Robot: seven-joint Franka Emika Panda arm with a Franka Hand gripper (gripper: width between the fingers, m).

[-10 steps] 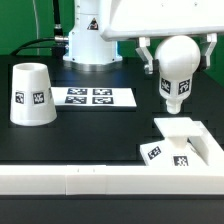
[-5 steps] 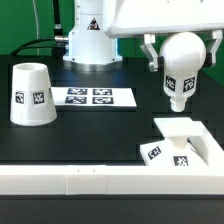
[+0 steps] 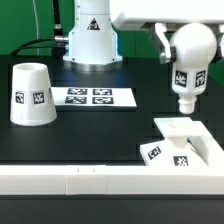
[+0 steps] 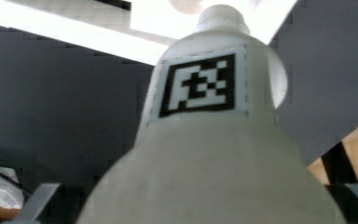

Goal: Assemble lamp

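**Claw holding the bulb over the base**

The claw is gripping the bulb by its round body, with one finger showing on each side of the globe and the jaws spread only as wide as that globe. The bulb is hanging neck down from the claw, clear of the bench, and a square tag on it is facing the exterior camera. In the wrist view the bulb is filling the middle of the picture, its neck pointing away from the camera and another tag showing on its side.

Below the claw, the base is lying on the bench, apart from the tip of the neck, and is sitting against the long white rail. The shade is standing on its wider end well away from the claw, toward the exterior view's left. The marker board is lying flat between the shade and the claw.
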